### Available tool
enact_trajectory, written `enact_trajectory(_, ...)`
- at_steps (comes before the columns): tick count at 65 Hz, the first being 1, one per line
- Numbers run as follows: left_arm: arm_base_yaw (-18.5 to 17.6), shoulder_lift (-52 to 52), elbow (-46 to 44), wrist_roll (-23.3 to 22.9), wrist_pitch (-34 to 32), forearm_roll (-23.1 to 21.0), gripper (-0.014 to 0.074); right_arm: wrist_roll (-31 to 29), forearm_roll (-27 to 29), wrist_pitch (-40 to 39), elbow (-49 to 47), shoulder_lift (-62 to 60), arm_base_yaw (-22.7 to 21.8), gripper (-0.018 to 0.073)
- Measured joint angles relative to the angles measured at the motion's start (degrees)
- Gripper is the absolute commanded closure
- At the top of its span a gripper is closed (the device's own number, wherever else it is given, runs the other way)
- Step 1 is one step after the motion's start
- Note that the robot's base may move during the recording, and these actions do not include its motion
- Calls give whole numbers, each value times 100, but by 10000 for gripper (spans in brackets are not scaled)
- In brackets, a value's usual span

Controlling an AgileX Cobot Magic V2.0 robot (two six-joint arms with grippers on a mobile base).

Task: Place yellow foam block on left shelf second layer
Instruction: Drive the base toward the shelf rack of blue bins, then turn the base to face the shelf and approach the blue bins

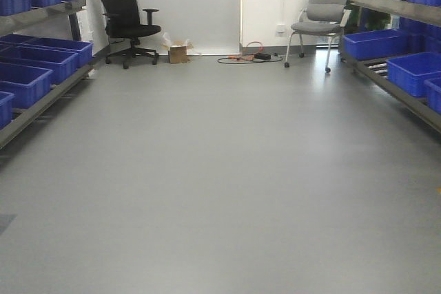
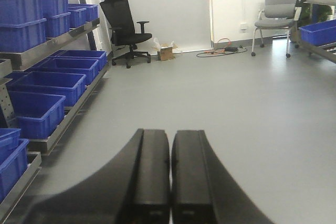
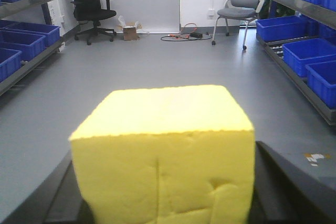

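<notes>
Right up close, the yellow foam block [image 3: 163, 150] fills the bottom of the right wrist view. It is a cube, so no side is longer than the others. It sits level, with one flat face turned to the camera. That face has a few dents and a thin crease. The right gripper [image 3: 164, 205] holds the block, with a dark finger touching each side. Far behind the block stand a black chair [image 3: 89, 3] and a grey chair [image 3: 239, 3]. Left of the block, well apart, is a shelf [image 3: 31, 66] with blue bins [image 3: 31, 32]. The left gripper [image 2: 169, 182] is nearly closed, holding nothing.
</notes>
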Motion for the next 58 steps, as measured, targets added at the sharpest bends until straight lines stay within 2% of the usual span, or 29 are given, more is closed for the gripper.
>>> enact_trajectory(58,0,0,0,0,0,0,460,0,0,0,0,0,0,85)
